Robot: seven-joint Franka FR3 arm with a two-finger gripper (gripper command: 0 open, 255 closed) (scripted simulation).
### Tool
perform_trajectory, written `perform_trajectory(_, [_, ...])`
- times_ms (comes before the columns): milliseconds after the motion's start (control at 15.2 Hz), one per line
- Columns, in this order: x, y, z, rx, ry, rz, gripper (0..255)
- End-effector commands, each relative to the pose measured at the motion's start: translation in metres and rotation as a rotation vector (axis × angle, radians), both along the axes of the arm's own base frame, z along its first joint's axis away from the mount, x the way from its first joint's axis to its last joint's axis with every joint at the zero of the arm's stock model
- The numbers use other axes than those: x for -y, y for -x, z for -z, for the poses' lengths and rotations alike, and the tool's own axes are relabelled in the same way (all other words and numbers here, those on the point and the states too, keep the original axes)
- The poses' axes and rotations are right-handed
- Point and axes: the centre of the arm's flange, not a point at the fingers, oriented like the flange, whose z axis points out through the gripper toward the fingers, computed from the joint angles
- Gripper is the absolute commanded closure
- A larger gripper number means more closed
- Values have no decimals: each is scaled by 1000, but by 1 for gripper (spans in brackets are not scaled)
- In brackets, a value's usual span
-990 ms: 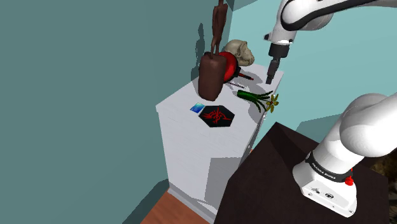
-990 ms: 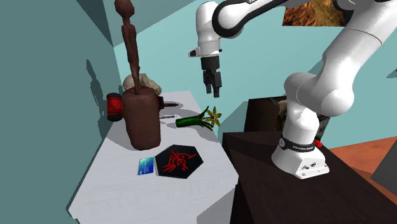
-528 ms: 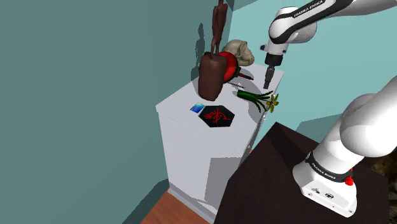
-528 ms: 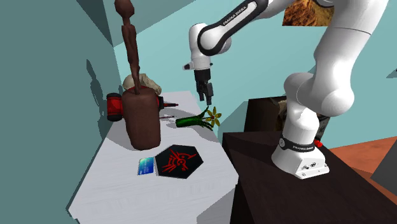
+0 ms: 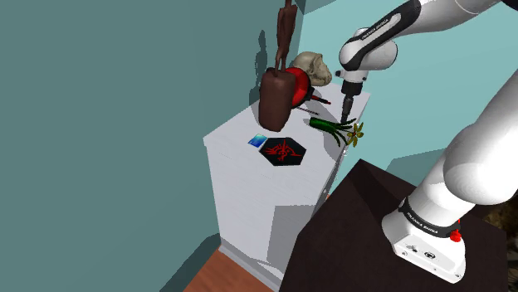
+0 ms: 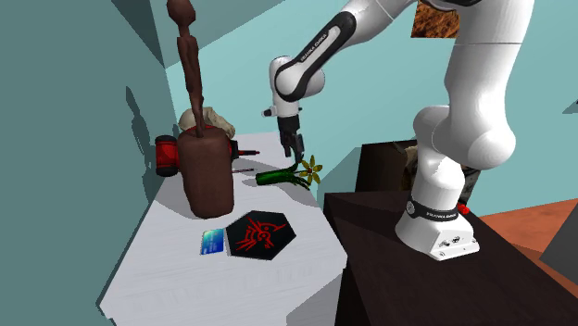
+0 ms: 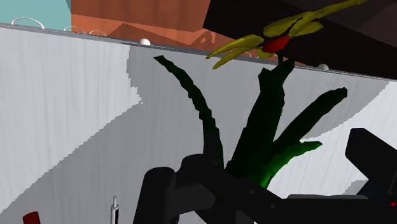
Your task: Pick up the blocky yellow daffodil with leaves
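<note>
Your end effector (image 6: 289,146) hangs fingers-down just above the green leaf end of the daffodil (image 6: 289,174), its fingers spread and gripping nothing. The flower lies flat on the white counter (image 6: 162,264), near the edge facing the stand. Its yellow head (image 6: 313,169) is at that edge, and its green base points back toward the brown jar (image 6: 206,181). I judge you are in the approach, with the grasp not yet made. Next, lower straight down so the stem sits between the fingers, close on it, then lift. The thin leaves may slip.
</note>
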Motion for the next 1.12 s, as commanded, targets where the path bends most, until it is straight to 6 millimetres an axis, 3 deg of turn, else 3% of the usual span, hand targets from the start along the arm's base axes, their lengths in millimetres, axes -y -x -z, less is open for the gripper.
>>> perform_trajectory(0, [1,1,12,1,0,-1,0])
perform_trajectory(264, [1,1,26,1,0,-1,0])
perform_trajectory(330, [1,1,27,1,0,-1,255])
perform_trajectory(924, [1,1,26,1,0,-1,255])
perform_trajectory(1056, [1,1,15,1,0,-1,255])
